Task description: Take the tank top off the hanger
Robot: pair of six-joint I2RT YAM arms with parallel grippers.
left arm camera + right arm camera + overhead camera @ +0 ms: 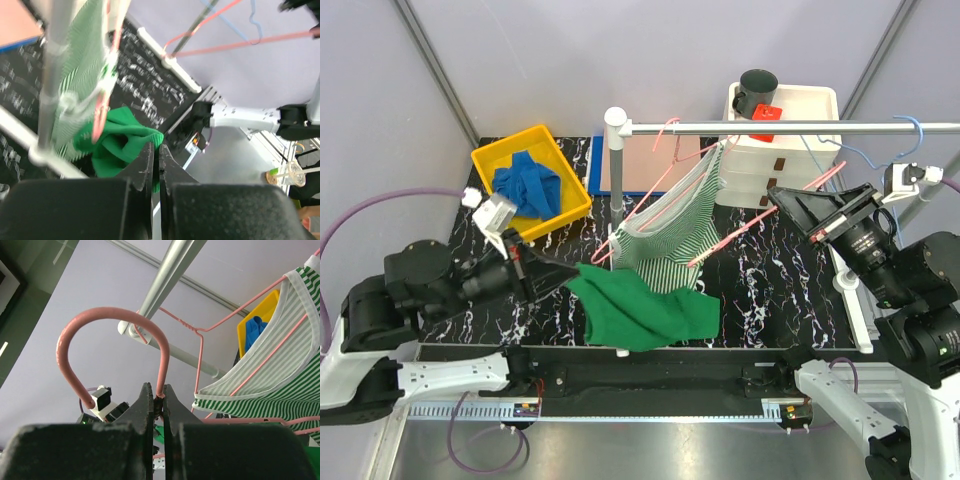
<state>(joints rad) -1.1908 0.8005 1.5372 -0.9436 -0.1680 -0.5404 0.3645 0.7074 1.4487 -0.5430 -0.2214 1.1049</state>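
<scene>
Not off yet: the tank top (pixel 670 230) hangs on the hanger (pixel 112 312) over the bench's (pixel 770 290) middle. The right claw (pixel 159 397) pinches another hanger's hook; the left claw (pixel 156 149) holds a green cloth (pixel 640 310).

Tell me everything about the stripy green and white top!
The tank top looks like soft fabric, with thin green and white stripes and white trim on the straps. It hangs tilted on a pink wire hanger hooked over the metal rail, so it is not off yet. Its lower edge reaches the plain green cloth held in the left claw.
</scene>
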